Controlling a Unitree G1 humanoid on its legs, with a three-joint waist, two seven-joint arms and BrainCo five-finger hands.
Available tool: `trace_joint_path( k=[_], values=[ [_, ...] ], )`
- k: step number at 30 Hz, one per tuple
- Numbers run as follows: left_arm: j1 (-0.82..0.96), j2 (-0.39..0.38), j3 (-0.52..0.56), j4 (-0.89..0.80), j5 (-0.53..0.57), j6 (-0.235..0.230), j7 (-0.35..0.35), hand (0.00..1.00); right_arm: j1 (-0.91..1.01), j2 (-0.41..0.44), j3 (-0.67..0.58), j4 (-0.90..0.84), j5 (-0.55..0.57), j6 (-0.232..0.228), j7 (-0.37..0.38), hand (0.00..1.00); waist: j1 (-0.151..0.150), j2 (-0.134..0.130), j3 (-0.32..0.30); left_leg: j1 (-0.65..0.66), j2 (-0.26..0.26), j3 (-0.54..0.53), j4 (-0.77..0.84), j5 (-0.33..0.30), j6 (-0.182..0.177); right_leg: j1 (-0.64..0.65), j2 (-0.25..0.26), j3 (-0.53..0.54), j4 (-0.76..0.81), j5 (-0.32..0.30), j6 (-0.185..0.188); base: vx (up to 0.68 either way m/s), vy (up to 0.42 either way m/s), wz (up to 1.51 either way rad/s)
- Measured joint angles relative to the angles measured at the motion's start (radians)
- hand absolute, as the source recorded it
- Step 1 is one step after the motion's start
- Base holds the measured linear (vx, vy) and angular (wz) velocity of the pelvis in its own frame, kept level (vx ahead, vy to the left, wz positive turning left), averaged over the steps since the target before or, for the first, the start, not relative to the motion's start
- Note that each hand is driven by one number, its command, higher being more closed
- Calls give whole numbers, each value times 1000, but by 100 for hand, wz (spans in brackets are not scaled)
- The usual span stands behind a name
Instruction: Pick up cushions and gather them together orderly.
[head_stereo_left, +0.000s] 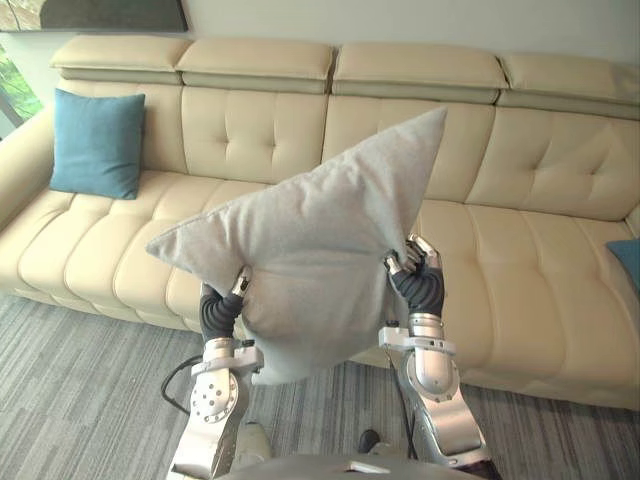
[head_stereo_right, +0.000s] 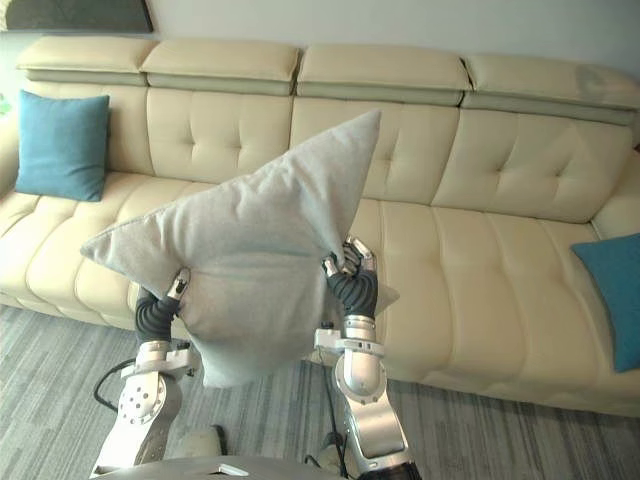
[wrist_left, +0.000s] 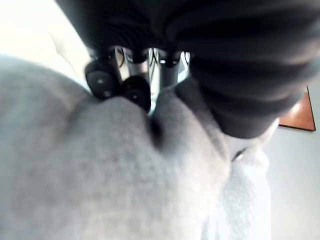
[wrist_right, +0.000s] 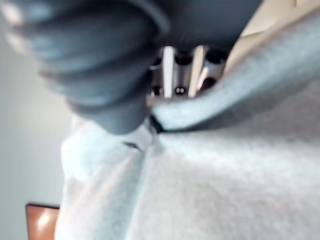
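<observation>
A large grey cushion (head_stereo_left: 310, 245) hangs in the air in front of the cream sofa (head_stereo_left: 520, 270), tilted with one corner up. My left hand (head_stereo_left: 232, 295) grips its lower left edge and my right hand (head_stereo_left: 415, 262) grips its right edge. Both wrist views show fingers curled into the grey fabric (wrist_left: 125, 175), (wrist_right: 225, 165). A blue cushion (head_stereo_left: 97, 143) leans upright against the sofa's left armrest. Another blue cushion (head_stereo_right: 612, 295) lies at the sofa's right end.
The sofa's middle seats (head_stereo_left: 100, 250) behind the grey cushion are bare. Grey striped carpet (head_stereo_left: 80, 390) covers the floor before the sofa. A window (head_stereo_left: 15, 85) shows at the far left.
</observation>
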Motion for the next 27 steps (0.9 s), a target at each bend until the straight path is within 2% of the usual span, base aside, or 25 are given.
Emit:
trace_joint_path(
  k=[3,8,9,21,27],
  values=[
    [2,13,1,1,0,0,-10,100,12,1,-1,0,-21,0,3,100,-1,-5,-5,43,-29,16,-91,49,6,5,-18,23,-21,12,-4,-5,12,1],
    [3,14,1,2,1,0,-29,100,25,1,-20,0,-20,0,26,100,-11,-4,-29,76,-39,27,-212,133,1,7,-12,27,-86,68,-4,73,-23,-2],
    [30,12,8,14,1,3,-68,100,76,33,-44,50,-21,-1,66,100,-29,-28,-93,179,-45,30,-394,198,-4,69,3,22,-180,82,-1,0,0,0],
    [30,11,14,14,1,3,-72,100,76,34,-45,50,-19,-1,72,100,-29,-29,-93,179,-45,31,-395,199,-5,68,3,22,-180,82,-1,0,0,0],
    [29,-3,52,15,2,7,-131,100,73,44,-86,79,58,-1,165,100,-30,-33,-95,180,-45,44,-402,199,-5,62,3,26,-180,83,-1,0,0,-2]
  ],
)
